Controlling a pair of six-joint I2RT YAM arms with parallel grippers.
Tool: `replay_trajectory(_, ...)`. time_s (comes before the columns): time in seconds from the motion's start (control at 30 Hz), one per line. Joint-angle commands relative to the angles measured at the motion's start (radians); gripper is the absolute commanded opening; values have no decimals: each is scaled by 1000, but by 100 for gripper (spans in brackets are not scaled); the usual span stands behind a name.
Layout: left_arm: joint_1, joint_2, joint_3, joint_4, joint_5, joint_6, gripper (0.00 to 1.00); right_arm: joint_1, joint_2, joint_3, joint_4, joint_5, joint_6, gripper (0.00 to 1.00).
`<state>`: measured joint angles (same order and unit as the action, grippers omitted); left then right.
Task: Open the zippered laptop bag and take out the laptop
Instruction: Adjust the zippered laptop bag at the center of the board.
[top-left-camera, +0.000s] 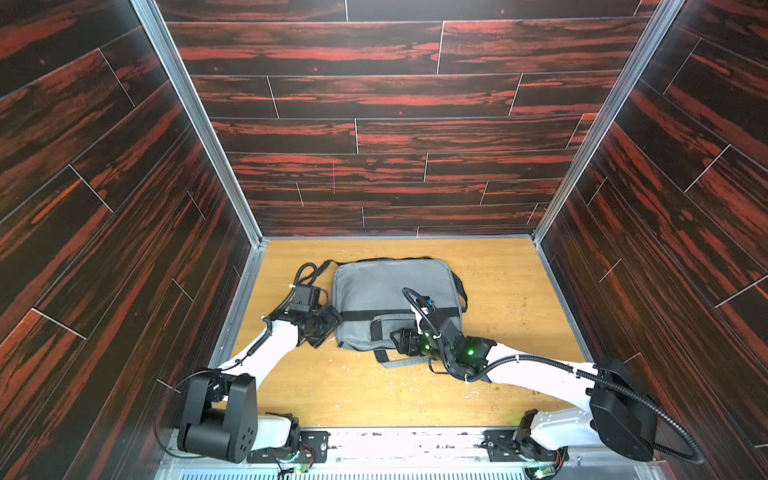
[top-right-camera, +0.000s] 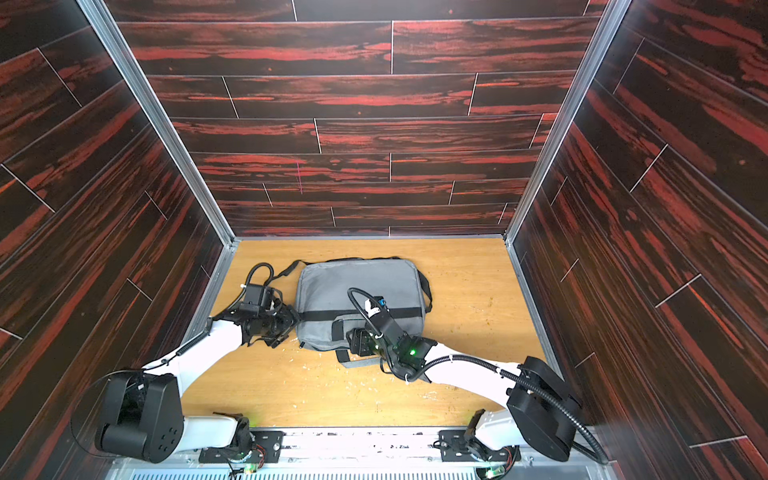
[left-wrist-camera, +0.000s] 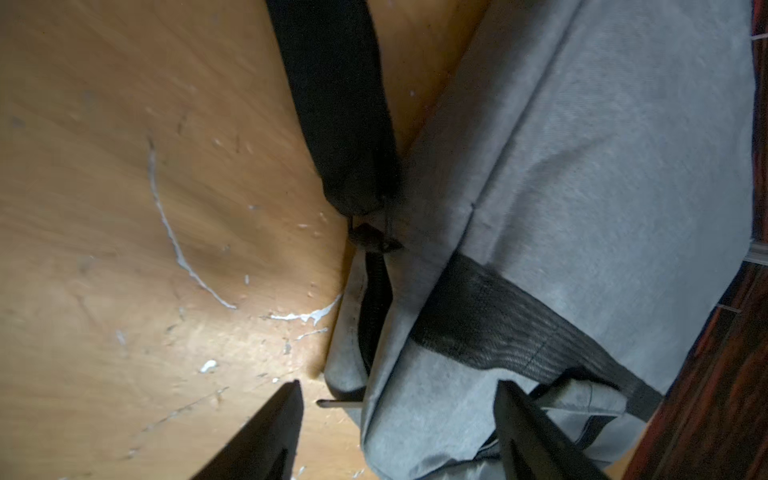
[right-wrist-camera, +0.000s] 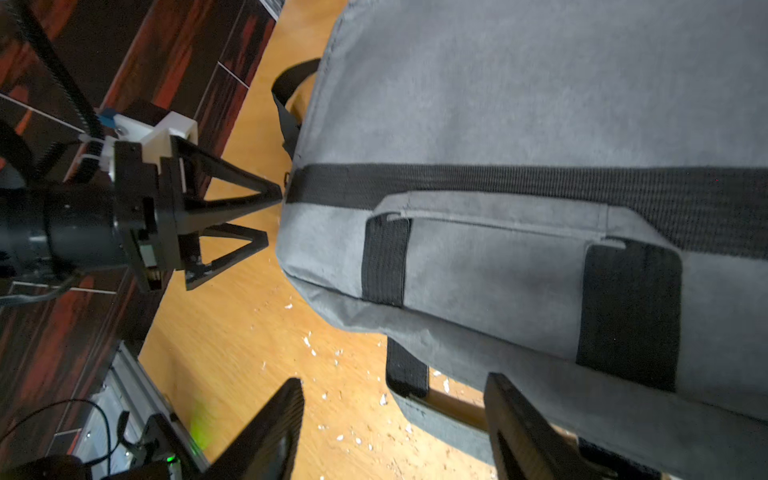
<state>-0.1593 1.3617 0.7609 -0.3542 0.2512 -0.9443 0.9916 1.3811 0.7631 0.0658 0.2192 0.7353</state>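
Note:
The grey zippered laptop bag (top-left-camera: 390, 291) (top-right-camera: 353, 286) lies flat on the wooden floor, with a black webbing band across it. My left gripper (top-left-camera: 330, 330) (left-wrist-camera: 399, 384) is open at the bag's near-left corner, its jaws on either side of that corner (left-wrist-camera: 415, 424). A thin zipper pull (left-wrist-camera: 338, 402) sticks out there, below a short dark gap in the zipper (left-wrist-camera: 374, 316). My right gripper (top-left-camera: 397, 341) (right-wrist-camera: 395, 378) is open at the bag's near edge, over the lower grey handle (right-wrist-camera: 440, 424). The laptop is hidden.
The black shoulder strap (top-left-camera: 461, 291) (left-wrist-camera: 332, 104) loops round the bag's back and sides. Dark red wood-pattern walls (top-left-camera: 124, 249) enclose the floor (top-left-camera: 511, 316) on three sides. White chips litter the floor (top-left-camera: 353, 370). A metal rail (top-left-camera: 407, 440) runs along the front.

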Motion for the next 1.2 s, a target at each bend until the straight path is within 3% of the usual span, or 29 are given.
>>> replay_trajectory(0.0,-3,-6,-38,112,31,-92,72,1,-35,-5,18,-14,-15,72)
replay_trajectory(0.57,-10,30,-42,159,81,-110,1,5,13,21,51,-86,31,72)
replay_trajectory(0.97,-18,-35,5,90,89,-135,0,73,98,77,128,-119,242,72)
replay_trajectory(1.17,-40,-46,62,40,88,-168,0,143,209,131,216,-116,379,66)
